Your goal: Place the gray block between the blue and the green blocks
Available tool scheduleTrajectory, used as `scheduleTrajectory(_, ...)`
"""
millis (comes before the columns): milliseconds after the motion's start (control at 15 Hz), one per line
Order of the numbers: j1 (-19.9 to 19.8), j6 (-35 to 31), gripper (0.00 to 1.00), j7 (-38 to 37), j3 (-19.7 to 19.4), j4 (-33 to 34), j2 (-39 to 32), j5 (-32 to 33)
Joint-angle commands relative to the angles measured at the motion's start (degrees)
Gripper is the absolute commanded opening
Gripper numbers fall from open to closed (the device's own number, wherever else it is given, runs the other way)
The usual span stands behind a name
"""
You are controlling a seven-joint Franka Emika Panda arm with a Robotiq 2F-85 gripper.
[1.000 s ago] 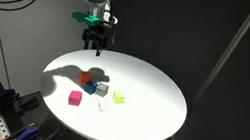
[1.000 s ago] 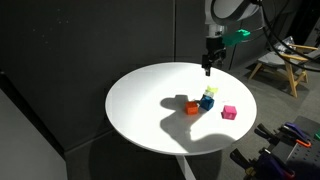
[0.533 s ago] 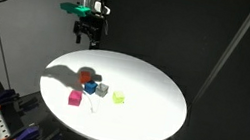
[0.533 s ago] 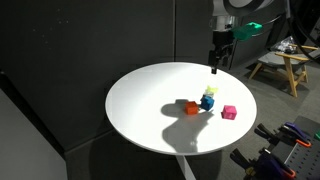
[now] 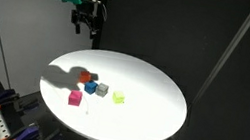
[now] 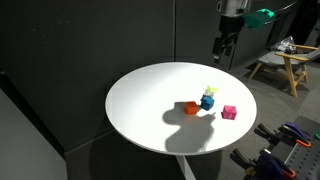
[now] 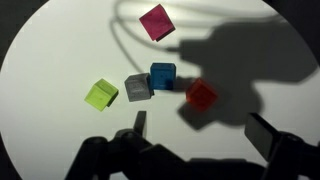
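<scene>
Wrist view looks down on the white round table [image 7: 60, 60], and my gripper [image 7: 199, 122] comes in from the bottom edge with its two dark fingers [image 7: 138, 125] spread wide and nothing between them, so my jaws are open and empty. Below me the gray block [image 7: 138, 88] lies between the green block [image 7: 101, 95] and the blue block [image 7: 163, 76]; it looks pressed against the blue one and sits just beside the green one. A red block [image 7: 202, 95] lies just beside the blue one on its other side, under my shadow, and a magenta block [image 7: 155, 21] sits well apart near the top. In an exterior view my gripper [image 5: 87, 24] hangs high above the table [image 5: 151, 95], over the cluster, where the gray block [image 5: 103, 89] shows between the blue block [image 5: 91, 88] and the green block [image 5: 119, 97], with the red block [image 5: 86, 76] behind and the magenta block [image 5: 75, 98] in front. In an exterior view from another place my gripper [image 6: 222, 52] hangs high above the blocks; I can pick out the red block [image 6: 191, 108], blue block [image 6: 207, 102], green block [image 6: 210, 92] and magenta block [image 6: 229, 112], but the gray one is too small to make out.
</scene>
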State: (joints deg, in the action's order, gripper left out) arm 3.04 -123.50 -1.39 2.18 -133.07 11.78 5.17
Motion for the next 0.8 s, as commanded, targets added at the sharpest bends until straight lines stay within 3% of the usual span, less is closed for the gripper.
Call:
scheduleTrajectory(0,0.2,3.9,1.0,2.6,-0.1,-0.2,2.7,-2.0)
scheduleTrajectory(267,0.4,9.4,1.0,5.0,-0.3,0.3,3.8,-4.3)
scheduleTrajectory(333,-0.1,6.9,1.0,3.1,0.2,0.1,2.4,-2.8)
scheduleTrajectory(733,-0.1,7.1,1.0,3.2,0.1,0.1,2.1,-3.0)
